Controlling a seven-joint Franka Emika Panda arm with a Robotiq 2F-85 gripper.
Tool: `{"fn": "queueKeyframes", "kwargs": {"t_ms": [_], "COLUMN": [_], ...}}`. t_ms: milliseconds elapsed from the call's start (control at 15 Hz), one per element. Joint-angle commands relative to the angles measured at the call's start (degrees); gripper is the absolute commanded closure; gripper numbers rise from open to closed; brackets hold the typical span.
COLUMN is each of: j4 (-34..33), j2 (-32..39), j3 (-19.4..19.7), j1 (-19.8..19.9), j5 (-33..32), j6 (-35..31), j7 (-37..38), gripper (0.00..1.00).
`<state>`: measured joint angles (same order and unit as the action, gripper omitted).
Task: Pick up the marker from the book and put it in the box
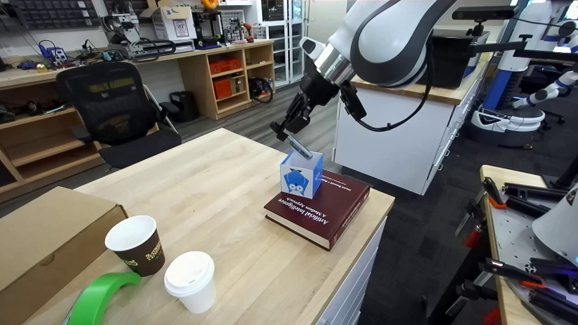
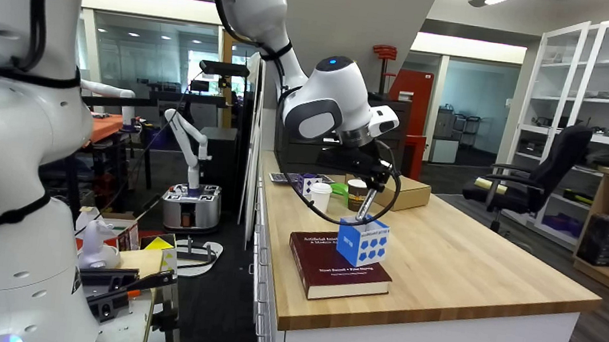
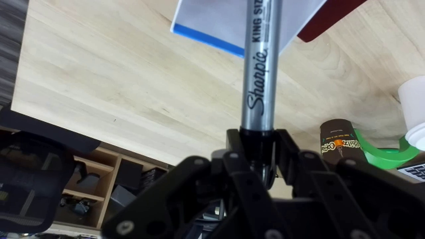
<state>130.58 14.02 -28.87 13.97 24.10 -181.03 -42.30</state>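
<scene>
You have the claw (image 3: 259, 142) pinching the marker (image 3: 261, 69) by its black end, the silver barrel running toward 12 o'clock in the wrist view; in both exterior views its free end lies at the mouth of the box (image 1: 297, 179) on a slant, though whether it sits below the rim you cannot tell; the box stands on the book (image 1: 334, 204), toward 11 o'clock of the cover in an exterior view. Expect the marker to be light, stiff and hardly fragile, but smooth and round, so it may pivot if your pinch slackens; the black end should be a sound hold, leaving the barrel free to enter first; the box looks light and easily shoved. You can read "Sharpie" and a cut-off "KING SIZ" on the barrel; "Artificial Intelligence" and "A Modern Approach" on the book; "Philz" on the brown cup (image 3: 340, 137), at the claw's 3 o'clock in the wrist view; the box's lettering is too small.
</scene>
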Motion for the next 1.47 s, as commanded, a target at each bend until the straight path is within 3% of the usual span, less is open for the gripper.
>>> {"fn": "queueKeyframes", "kwargs": {"t_ms": [0,400,800,867,1400], "j4": [2.84,5.44,7.32,7.49,10.18], "j2": [-0.31,2.55,6.68,7.15,5.17], "j3": [-6.89,-14.76,-18.62,-19.2,-21.06], "j1": [6.14,13.47,18.26,19.07,22.34], "j5": [3.44,1.18,-3.01,-3.81,-6.81], "j6": [-4.59,-10.74,-15.44,-15.35,-14.51], "j7": [-3.65,-3.54,-2.98,-2.79,-2.03], "gripper": [0.93,0.93,0.93,0.48,0.02]}}
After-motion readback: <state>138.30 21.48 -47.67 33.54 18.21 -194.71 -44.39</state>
